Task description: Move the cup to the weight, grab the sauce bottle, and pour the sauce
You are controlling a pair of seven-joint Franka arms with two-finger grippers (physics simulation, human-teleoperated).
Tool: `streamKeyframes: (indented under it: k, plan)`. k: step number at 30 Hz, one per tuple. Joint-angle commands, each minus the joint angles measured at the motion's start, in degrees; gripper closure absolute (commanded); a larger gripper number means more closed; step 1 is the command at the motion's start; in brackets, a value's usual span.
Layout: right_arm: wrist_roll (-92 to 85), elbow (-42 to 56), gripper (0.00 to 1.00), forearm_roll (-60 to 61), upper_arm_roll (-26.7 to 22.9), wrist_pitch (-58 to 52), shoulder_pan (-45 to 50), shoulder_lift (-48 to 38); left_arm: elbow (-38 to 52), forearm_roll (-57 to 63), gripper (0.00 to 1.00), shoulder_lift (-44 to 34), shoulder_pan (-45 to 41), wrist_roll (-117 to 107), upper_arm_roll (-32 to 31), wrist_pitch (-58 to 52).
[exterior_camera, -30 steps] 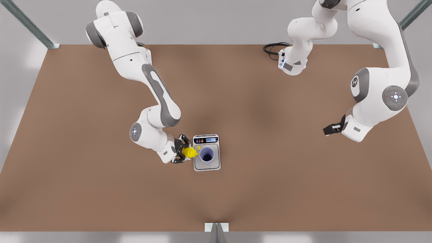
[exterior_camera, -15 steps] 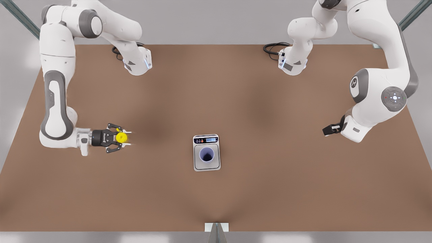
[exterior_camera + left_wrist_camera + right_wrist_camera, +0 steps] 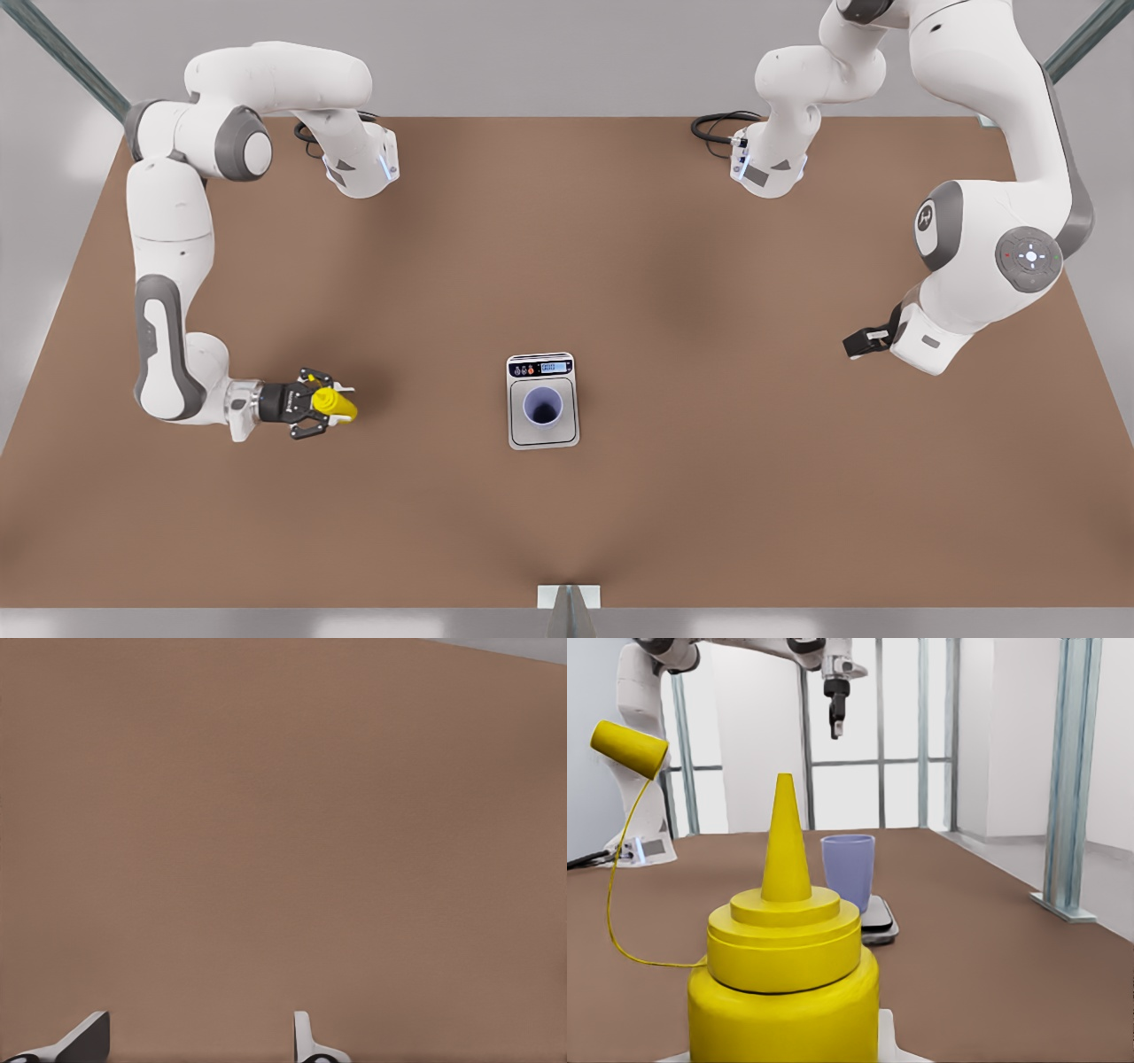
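Right gripper (image 3: pixel 330 405) clamps sauce bottle (image 3: pixel 337 405), far from cup (image 3: pixel 542 405).

In the right wrist view the bottle (image 3: pixel 784 983) is cut off below its shoulder by the picture's edge, and it hides part of the scale (image 3: pixel 879 920); in the front view the scale's display (image 3: pixel 541 367) is too small to read; the left gripper (image 3: pixel 197 1041) shows only its fingertips, the rest cut off.

The lavender cup (image 3: pixel 543 407) is stood upright in the middle of the flat silver scale (image 3: pixel 543 439), near the table's middle, with a dark inside and a black display strip seen at the scale's far edge. The yellow sauce bottle (image 3: pixel 335 404) is held well off toward the front view's left, nozzle pointed up.
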Motion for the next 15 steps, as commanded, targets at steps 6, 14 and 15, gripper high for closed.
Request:
streamKeyframes:
  k: [6, 14, 15]
  plan:
    - [0.0, 0.1, 0.45, 0.7, -0.1, -0.7, 0.2, 1.2, 0.0, -0.1, 0.0, 0.0, 0.0, 0.0, 0.0, 0.0]
    - [-0.2, 0.3, 0.34, 0.6, -0.1, -0.1, 0.3, 2.3, 0.0, -0.1, 0.0, 0.1, 0.0, 0.0, 0.0, 0.1]
    - [0.0, 0.3, 0.23, 0.6, -0.1, 0.0, 0.3, 2.3, 0.0, -0.1, 0.0, 0.1, 0.0, 0.0, 0.0, 0.1]
